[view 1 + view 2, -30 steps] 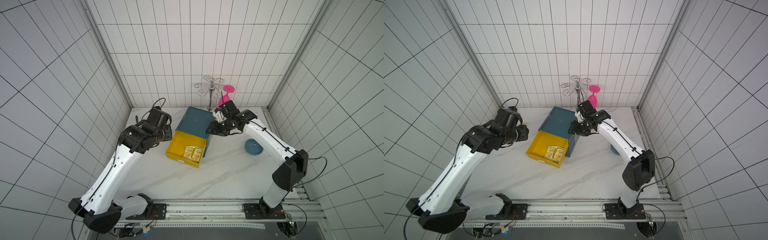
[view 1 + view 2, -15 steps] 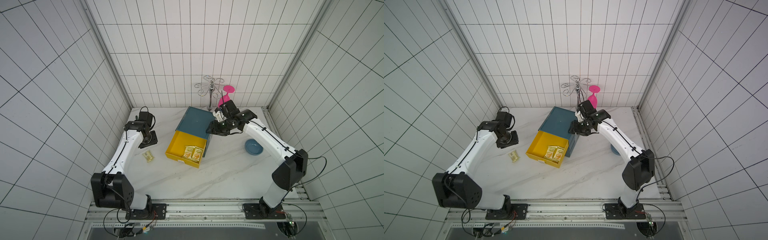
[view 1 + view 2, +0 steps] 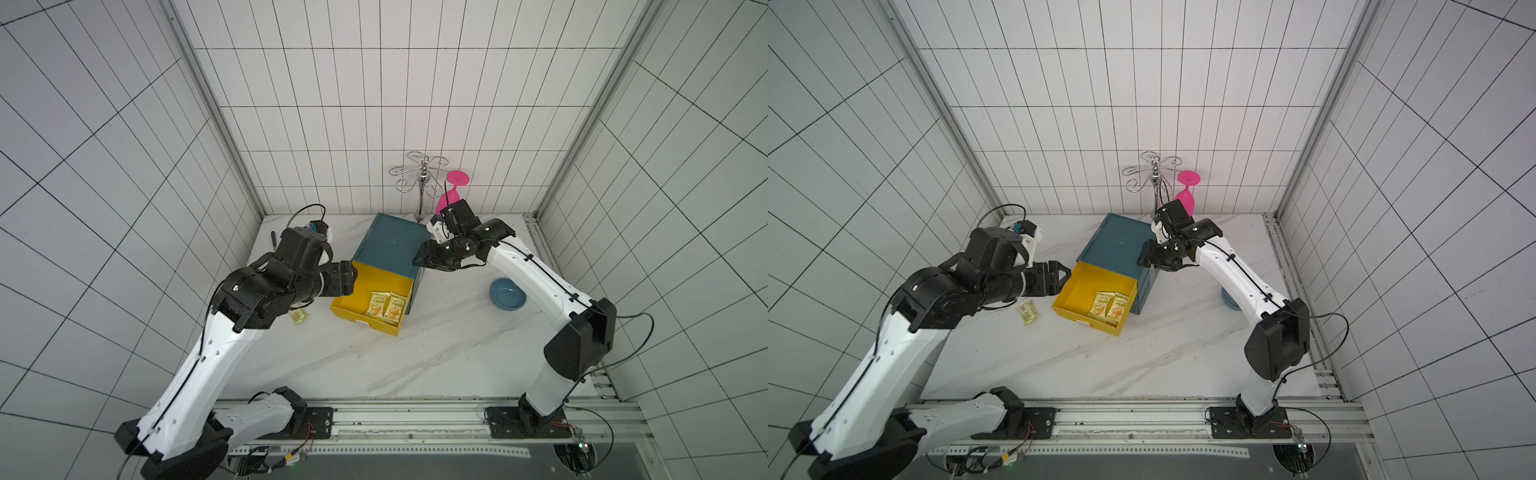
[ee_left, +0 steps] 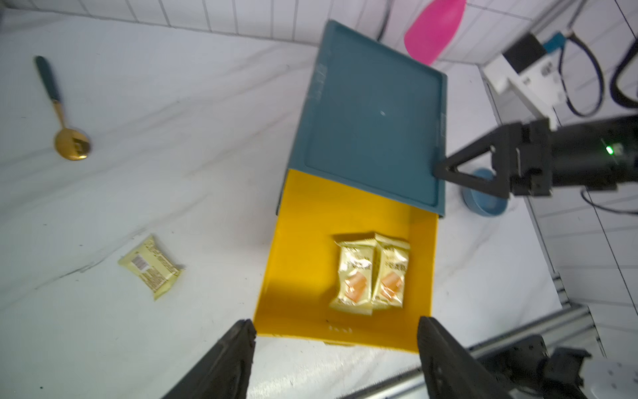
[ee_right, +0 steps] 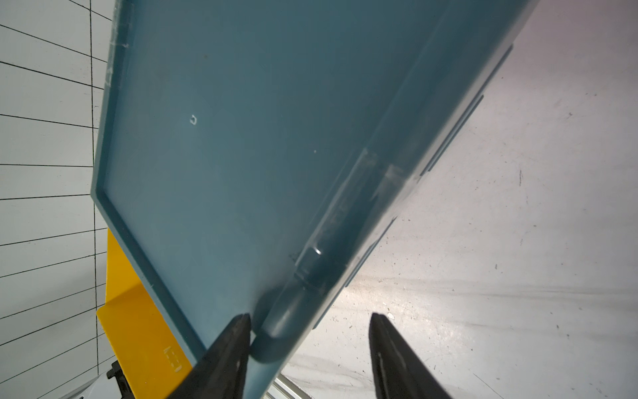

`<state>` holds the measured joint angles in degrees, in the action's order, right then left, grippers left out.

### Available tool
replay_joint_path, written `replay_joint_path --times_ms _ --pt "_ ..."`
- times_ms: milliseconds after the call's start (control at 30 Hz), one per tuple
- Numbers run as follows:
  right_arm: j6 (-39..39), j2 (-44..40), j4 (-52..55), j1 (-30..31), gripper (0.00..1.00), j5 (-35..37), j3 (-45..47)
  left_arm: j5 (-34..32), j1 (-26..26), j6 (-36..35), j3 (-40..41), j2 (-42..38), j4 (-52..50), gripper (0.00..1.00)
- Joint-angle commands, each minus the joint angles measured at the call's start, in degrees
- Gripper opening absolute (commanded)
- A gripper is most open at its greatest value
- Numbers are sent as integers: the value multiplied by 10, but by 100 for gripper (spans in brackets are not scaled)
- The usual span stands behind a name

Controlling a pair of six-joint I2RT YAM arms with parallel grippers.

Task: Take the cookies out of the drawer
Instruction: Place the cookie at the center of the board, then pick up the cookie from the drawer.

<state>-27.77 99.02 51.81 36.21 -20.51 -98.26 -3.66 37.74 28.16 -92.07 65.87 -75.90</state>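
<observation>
A yellow drawer (image 3: 353,297) stands pulled out of a teal cabinet (image 3: 390,245). Two yellow cookies packets (image 3: 386,305) lie side by side in its right part, also in the left wrist view (image 4: 371,273). A third yellow packet (image 3: 1028,311) lies on the table left of the drawer. My left gripper (image 3: 1063,276) hovers open and empty by the drawer's left side. My right gripper (image 3: 417,259) is open at the cabinet's right front corner, one finger (image 5: 228,345) on its top rim, the other over the table.
A gold spoon with a dark handle (image 4: 69,138) lies at the back left. A blue bowl (image 3: 507,294) sits right of the cabinet. A pink glass (image 3: 451,199) hangs upside down on a metal rack (image 3: 422,178) by the back wall. Tiled walls close three sides.
My left gripper swung out to the left, let a yellow packet go on the table, then came back to the drawer with its jaws wider. The right arm has not moved.
</observation>
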Motion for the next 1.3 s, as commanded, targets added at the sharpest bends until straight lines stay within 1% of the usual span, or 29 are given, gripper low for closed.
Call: replay_joint_path --times_ms 0,100,167,267,367,667,933,1267 --pt "6 7 31 -13 57 21 -6 -34 76 50 -8 42 -59 77" --pt "5 9 30 -12 57 19 -6 -58 120 61 -17 85 -71 77" --pt "4 10 30 -13 57 19 -6 -73 131 64 -19 117 -78 77" --pt "4 12 30 -13 57 18 -5 -80 132 65 -22 158 -77 77" --pt "4 11 30 -13 57 17 -4 -108 132 73 -25 189 -86 77" --pt "7 12 28 -13 57 17 -2 -132 128 73 8 237 -52 75" --pt "7 14 27 -13 57 15 -4 -113 101 57 37 253 -11 73" --pt "10 16 27 -13 57 16 0 -78 93 41 75 274 42 74"
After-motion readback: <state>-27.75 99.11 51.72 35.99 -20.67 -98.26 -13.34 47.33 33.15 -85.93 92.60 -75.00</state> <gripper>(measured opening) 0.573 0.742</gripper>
